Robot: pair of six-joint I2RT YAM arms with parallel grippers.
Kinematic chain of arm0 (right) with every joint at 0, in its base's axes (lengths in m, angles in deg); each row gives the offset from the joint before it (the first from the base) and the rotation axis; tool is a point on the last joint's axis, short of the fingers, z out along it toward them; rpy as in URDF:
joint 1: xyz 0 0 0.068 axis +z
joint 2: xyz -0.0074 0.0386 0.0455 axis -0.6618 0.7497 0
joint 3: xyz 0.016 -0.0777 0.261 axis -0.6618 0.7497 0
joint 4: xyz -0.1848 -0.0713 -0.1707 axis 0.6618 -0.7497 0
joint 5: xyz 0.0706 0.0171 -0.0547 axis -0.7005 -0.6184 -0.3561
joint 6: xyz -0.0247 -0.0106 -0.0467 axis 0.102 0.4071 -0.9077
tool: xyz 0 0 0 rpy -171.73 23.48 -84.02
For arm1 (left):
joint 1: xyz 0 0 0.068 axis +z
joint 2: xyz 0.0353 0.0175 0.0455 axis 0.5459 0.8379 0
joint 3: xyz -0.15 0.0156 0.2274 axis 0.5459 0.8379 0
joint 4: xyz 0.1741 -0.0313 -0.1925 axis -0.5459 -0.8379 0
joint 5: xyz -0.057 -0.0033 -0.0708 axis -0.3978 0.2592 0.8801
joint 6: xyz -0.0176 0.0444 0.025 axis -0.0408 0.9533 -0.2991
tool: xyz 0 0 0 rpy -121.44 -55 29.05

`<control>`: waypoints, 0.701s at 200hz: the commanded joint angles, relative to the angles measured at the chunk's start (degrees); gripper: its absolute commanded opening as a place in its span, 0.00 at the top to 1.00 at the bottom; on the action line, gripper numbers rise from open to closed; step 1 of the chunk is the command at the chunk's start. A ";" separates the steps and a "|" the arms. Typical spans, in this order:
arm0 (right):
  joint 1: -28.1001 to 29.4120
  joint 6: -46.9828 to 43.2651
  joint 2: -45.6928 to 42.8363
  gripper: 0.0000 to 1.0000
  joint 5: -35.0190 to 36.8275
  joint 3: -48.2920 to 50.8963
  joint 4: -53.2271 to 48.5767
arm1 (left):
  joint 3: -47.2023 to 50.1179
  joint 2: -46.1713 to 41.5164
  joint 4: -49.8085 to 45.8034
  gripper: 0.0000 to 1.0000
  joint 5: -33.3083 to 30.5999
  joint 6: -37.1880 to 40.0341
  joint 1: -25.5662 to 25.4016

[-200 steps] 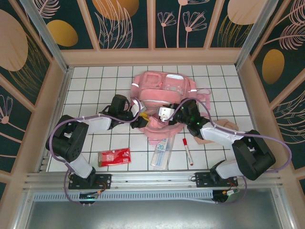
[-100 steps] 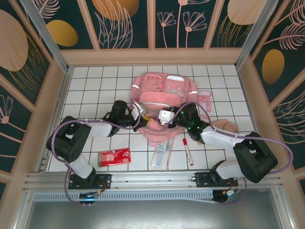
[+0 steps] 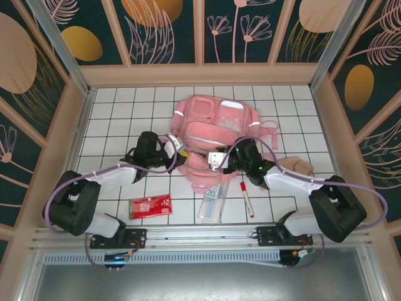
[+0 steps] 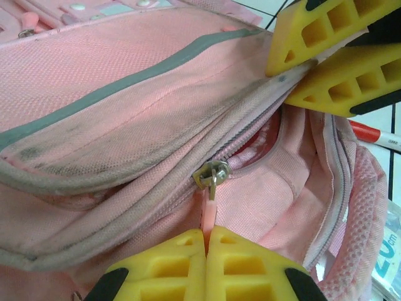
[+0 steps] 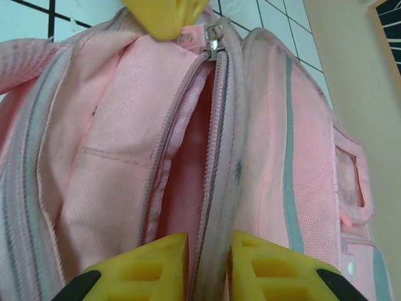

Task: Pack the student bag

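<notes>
Pink student bag; left claw pinching zip pull; right claw clamping rim.

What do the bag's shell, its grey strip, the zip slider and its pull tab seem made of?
The student bag: matte pink woven fabric, weave visible, scuffed. Its grey strip: smoother tape, possibly reflective. The zip slider: silvery metal, glinting. The pull tab, pinched by the left gripper: pink, probably soft plastic or rubber.

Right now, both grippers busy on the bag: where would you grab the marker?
Mid-barrel of the marker, from straight above, jaws closing across its width. It lies flat on the table, running near-to-far, red cap at the far end, with open space on both sides.
</notes>
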 commanded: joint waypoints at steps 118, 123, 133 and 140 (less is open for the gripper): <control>-1.75 -4.10 -0.12 1.00 -1.71 1.50 -0.01 | -13.98 1.28 -31.78 1.00 -23.94 21.18 3.45; -1.62 -4.02 -0.02 1.00 -1.24 1.84 0.67 | -14.05 1.49 -31.50 1.00 -25.16 21.64 3.56; -1.45 -3.06 0.16 1.00 -0.87 2.33 1.94 | -14.29 2.30 -31.35 1.00 -25.70 22.45 3.85; -1.74 -1.80 0.17 1.00 -1.36 2.45 2.52 | -15.16 3.15 -33.20 1.00 -22.44 24.65 3.85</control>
